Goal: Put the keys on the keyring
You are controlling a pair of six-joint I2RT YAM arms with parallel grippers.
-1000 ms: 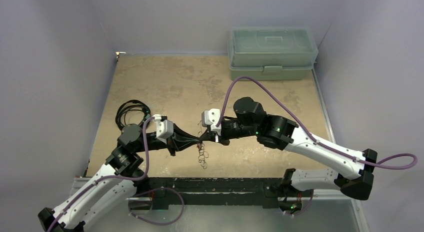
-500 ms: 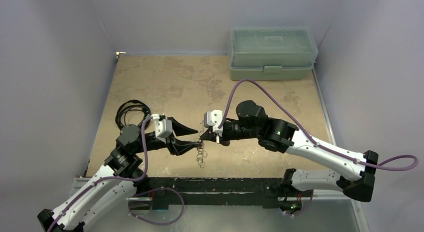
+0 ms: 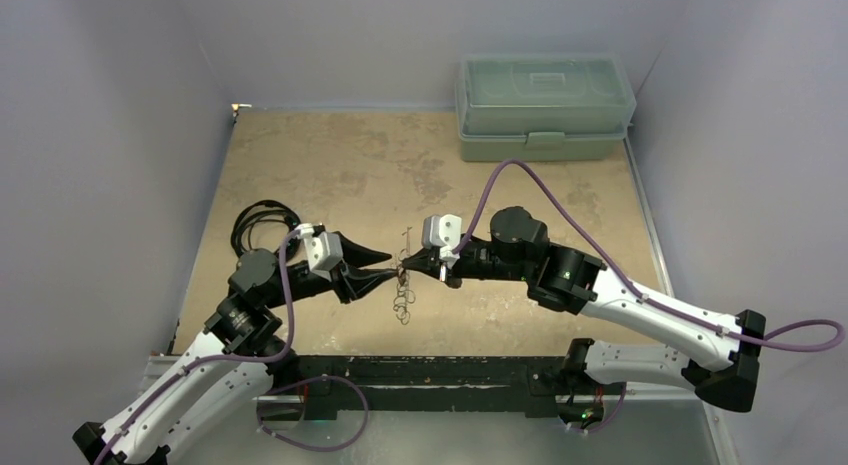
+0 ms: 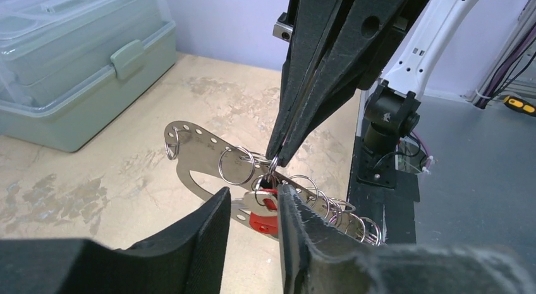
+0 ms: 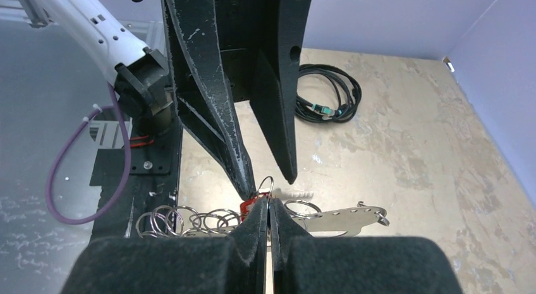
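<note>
my right claw (image 5: 268, 202) pinches a ring of the silver wire keyring (image 4: 201, 142); my left claw (image 4: 253, 194) stands open, one tip by the tiny red-headed silver key (image 4: 260, 223). mid-threading, i judge: next, regrip it precisely.

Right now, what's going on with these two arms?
The right gripper is shut on one wire ring of the keyring, which dangles from it over the table. The left gripper faces it with jaws open either side of the red-headed key, not gripping. Whether the key is threaded onto a ring can't be told.
</note>
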